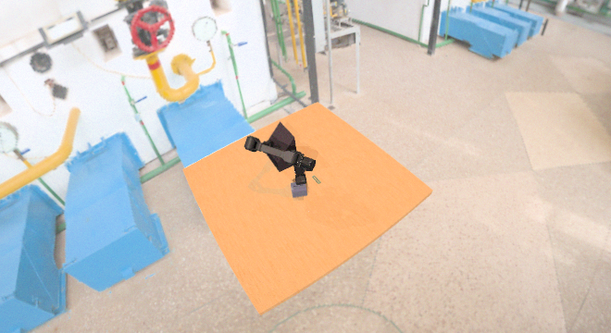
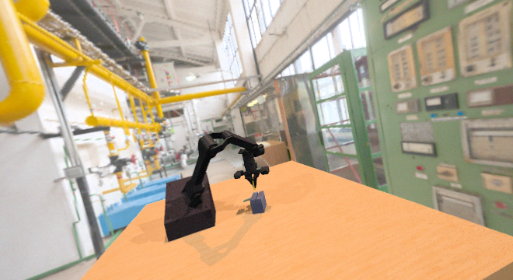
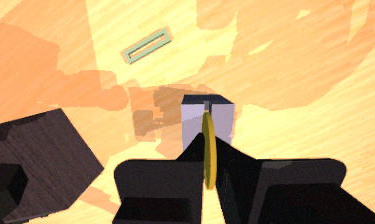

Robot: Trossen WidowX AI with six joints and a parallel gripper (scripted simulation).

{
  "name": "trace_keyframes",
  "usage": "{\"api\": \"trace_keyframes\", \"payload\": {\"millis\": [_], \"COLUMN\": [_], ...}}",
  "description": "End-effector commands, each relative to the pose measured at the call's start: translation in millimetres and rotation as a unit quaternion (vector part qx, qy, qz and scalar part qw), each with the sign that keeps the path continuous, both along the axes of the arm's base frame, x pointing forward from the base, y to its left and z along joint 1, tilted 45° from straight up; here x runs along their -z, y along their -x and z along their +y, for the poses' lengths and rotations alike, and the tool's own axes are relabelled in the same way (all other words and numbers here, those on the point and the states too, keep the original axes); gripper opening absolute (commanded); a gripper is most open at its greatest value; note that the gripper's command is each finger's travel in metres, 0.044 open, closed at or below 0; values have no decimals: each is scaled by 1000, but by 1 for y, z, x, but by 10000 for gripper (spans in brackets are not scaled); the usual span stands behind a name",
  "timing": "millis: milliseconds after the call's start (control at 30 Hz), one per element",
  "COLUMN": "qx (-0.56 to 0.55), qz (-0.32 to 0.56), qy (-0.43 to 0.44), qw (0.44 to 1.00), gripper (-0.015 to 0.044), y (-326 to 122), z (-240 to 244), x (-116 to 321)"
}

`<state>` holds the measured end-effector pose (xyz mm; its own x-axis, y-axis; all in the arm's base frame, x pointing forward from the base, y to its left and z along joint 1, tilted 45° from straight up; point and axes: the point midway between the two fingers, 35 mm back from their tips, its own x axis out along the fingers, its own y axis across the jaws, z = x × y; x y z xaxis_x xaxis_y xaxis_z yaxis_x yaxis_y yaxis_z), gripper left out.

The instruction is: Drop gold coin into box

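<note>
My gripper (image 2: 253,181) (image 3: 204,137) is shut on the gold coin (image 2: 254,187) (image 3: 210,172), which shows edge-on and hangs upright below the fingertips. The grey box (image 1: 299,191) (image 2: 258,204) (image 3: 192,119) is directly below, with the coin's lower edge a little above its lid in the exterior view. In the wrist view the coin lies nearly in line with the lid's slot (image 3: 209,107) and hides most of it; whether it touches the lid cannot be told. The green holder (image 1: 316,179) (image 2: 246,201) (image 3: 147,46) is empty, beside the box.
The arm's dark base block (image 1: 280,133) (image 2: 186,220) (image 3: 48,160) stands on the orange table (image 1: 268,262) (image 2: 342,239), to the left of the box in the exterior view. The arm's shadow falls across the table around the box.
</note>
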<state>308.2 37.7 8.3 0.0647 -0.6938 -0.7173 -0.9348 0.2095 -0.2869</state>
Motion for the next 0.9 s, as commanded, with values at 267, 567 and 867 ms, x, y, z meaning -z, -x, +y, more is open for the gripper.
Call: {"api": "trace_keyframes", "payload": {"millis": [267, 567, 867], "qx": [0, 1, -2], "qz": [0, -1, 3], "qy": [4, 3, 3], "qw": [1000, 1000, 1000], "gripper": [4, 0, 0], "y": [1, 0, 2], "z": [-17, -14, -17], "x": [-15, -12, -16]}}
